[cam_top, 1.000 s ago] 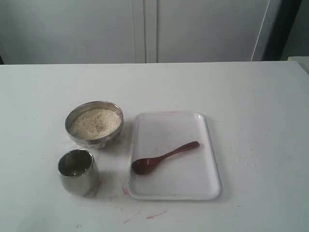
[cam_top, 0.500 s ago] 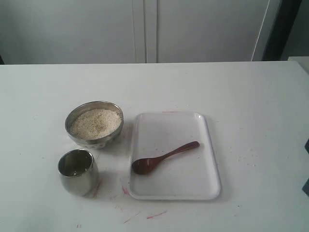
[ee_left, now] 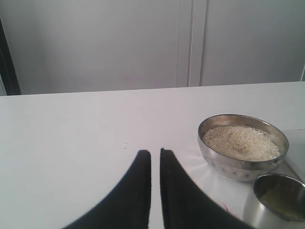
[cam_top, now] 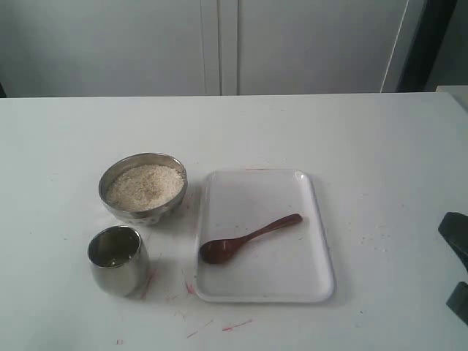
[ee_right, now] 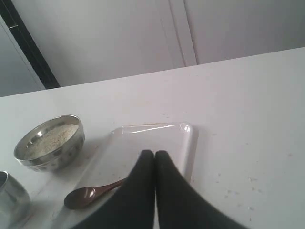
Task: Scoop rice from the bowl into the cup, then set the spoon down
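The steel bowl (cam_top: 142, 214) holds off-white rice (cam_top: 145, 185) at the table's left middle. The small steel cup (cam_top: 118, 261) stands just in front of it. The dark wooden spoon (cam_top: 248, 238) lies loose on a white tray (cam_top: 263, 281), scoop toward the cup. My left gripper (ee_left: 155, 152) hovers left of the bowl (ee_left: 238, 167) with its fingers nearly together and nothing between them. My right gripper (ee_right: 154, 153) is shut and empty, well to the right of the tray (ee_right: 152, 136). Dark parts of the right arm (cam_top: 457, 234) show at the exterior view's right edge.
The white table (cam_top: 380, 146) has faint red marks (cam_top: 235, 324) near its front edge. Grey cabinet doors (cam_top: 219, 44) stand behind the table.
Dark parts of the right arm have come further into the exterior view from the right edge. Bowl, cup, spoon and tray have not moved.
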### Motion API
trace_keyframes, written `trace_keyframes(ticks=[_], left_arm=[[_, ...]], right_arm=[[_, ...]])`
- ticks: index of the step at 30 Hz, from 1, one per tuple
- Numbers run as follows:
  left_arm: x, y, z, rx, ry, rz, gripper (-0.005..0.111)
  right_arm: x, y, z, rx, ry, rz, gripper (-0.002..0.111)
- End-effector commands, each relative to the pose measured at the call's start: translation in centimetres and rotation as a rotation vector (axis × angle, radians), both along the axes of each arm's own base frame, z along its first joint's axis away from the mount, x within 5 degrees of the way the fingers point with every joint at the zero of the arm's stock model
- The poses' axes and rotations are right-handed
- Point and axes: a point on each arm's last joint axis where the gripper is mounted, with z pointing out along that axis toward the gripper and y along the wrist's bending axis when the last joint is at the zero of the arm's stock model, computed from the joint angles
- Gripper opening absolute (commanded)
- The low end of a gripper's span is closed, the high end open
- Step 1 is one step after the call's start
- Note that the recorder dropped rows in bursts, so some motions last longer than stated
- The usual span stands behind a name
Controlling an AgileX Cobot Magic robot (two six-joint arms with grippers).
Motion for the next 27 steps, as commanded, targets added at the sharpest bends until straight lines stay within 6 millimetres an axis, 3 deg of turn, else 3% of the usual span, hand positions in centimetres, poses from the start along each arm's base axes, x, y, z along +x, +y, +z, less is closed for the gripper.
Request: trace_keyframes(ticks=[1,18,27], left_arm=[[-0.1,0.0,0.2,-0.005,-0.012,-0.001,0.014],[-0.1,0.0,0.2,-0.005,-0.012,-0.001,0.014],[-0.1,0.0,0.2,-0.005,-0.012,-0.001,0.014]], right_arm=[[-0.1,0.0,-0.1,0.002,-0.003,0.004,0.0],[0.0,-0.6,0.0,0.017,-0.004,-0.074,0.0],[-1.8,-1.1,0.1,0.002,-0.15,-0.143,0.0]])
